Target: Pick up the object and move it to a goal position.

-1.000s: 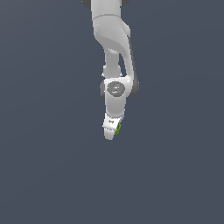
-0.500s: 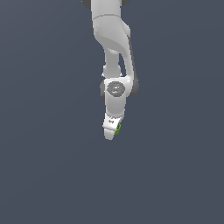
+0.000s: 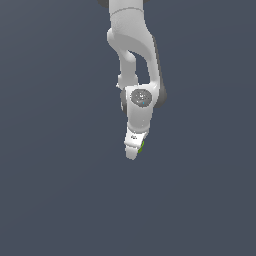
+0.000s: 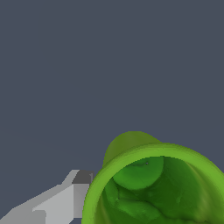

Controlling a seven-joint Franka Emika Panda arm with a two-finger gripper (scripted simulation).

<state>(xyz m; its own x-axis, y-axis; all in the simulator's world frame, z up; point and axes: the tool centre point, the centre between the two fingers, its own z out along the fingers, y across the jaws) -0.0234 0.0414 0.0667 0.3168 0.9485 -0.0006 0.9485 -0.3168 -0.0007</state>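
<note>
Hand (image 3: 133, 152) pinching green cup (image 4: 148, 183), held up w/ hollow top facing wrist cam.

A flat, matte, slate-grey surface (image 3: 55, 190) fills everything outside the task's own things in the exterior view, evenly shaded and carrying no marks, seams or edges. The wrist view shows the same plain dark grey-blue surface (image 4: 87, 65) across most of its frame. Whether it is a tabletop, a floor or only a backdrop cannot be told. Nothing else shows against it.
</note>
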